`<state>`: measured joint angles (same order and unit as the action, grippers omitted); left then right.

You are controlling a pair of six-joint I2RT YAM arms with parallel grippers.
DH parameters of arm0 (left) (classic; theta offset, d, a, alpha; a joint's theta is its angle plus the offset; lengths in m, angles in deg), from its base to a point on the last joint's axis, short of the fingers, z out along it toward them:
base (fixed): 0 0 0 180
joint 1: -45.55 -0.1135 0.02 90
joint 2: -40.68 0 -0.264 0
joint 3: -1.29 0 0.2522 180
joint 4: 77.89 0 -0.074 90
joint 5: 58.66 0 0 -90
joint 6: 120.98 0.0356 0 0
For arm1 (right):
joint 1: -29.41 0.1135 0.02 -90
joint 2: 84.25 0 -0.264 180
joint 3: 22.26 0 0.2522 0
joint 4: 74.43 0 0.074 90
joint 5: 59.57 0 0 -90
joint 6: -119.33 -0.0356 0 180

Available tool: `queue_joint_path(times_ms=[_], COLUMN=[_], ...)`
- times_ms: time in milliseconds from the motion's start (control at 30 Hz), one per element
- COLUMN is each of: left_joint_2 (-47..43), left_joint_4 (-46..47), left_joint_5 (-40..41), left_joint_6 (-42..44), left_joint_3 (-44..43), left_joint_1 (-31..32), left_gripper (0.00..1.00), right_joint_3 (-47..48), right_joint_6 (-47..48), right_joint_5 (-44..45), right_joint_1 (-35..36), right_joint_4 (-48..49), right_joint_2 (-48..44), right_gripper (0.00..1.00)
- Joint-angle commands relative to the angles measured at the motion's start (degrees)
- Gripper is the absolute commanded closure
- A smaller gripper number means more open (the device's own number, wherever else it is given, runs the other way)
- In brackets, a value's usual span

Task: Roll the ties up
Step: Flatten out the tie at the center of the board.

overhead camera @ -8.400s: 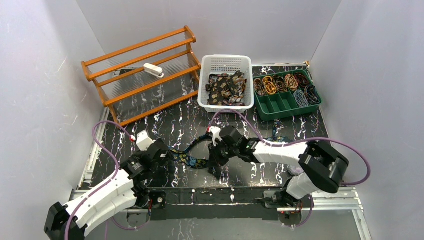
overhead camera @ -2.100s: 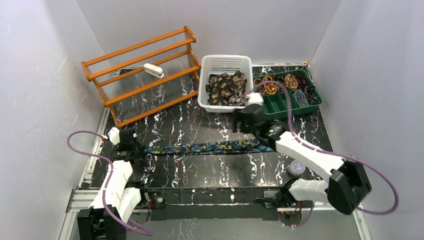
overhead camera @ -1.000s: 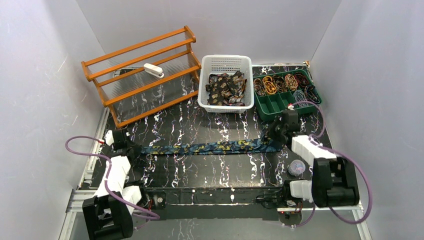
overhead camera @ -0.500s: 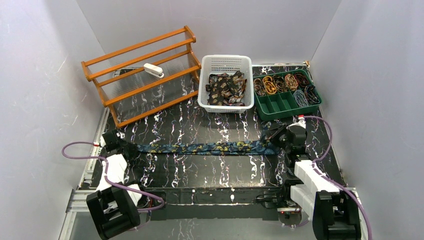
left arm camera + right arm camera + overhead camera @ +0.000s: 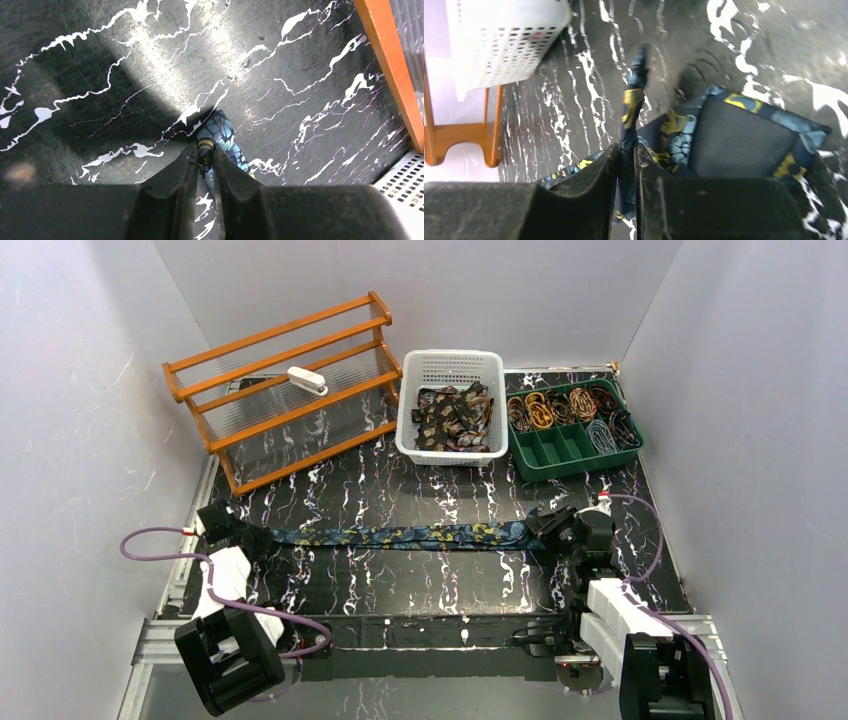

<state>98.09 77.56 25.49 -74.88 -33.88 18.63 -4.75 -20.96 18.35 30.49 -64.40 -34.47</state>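
A dark blue tie with teal and gold paisley lies stretched straight, left to right, across the black marbled table. My left gripper holds its narrow end. In the left wrist view the fingers press the tip of the tie between them at the left gripper. My right gripper is at the wide end. There the right gripper pinches a fold of the tie, and the dark lining of the wide end faces up beside it.
A wooden rack with a white object on it stands at the back left. A white basket holding loose ties is at the back middle. A green tray with coiled cords sits at the back right.
Both arms have moved apart, the left gripper sliding left and the right one right. The tie now lies straighter. Both pairs of jaws look slightly looser.
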Motion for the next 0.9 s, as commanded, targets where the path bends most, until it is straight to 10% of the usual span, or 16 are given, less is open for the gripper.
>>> queue_joint_path(times_ms=[0, 300, 600, 867], left_joint_2=[-1.71, -1.06, -2.68, -5.02], left_joint_4=[-3.01, -5.49, -8.23, -12.02], left_joint_5=[0.27, 1.43, 1.86, 2.74], left_joint_6=[0.80, 1.43, 1.57, 2.00], left_joint_3=[-2.81, -5.15, -6.31, -8.67], left_joint_1=[-0.93, -1.10, -1.29, -1.37], left_gripper=[0.82, 0.73, 0.56, 0.31], right_joint_3=[3.89, 18.57, 19.44, 31.35], right_joint_6=[-0.65, 0.39, 10.04, 17.70], right_joint_5=[5.47, 27.16, 6.44, 15.58], right_joint_1=[-0.34, -0.29, -0.29, -0.29], right_joint_4=[-10.79, -38.34, -25.95, -36.33], right_joint_2=[-3.09, -8.01, -4.76, 16.08], right_gripper=[0.74, 0.62, 0.54, 0.34])
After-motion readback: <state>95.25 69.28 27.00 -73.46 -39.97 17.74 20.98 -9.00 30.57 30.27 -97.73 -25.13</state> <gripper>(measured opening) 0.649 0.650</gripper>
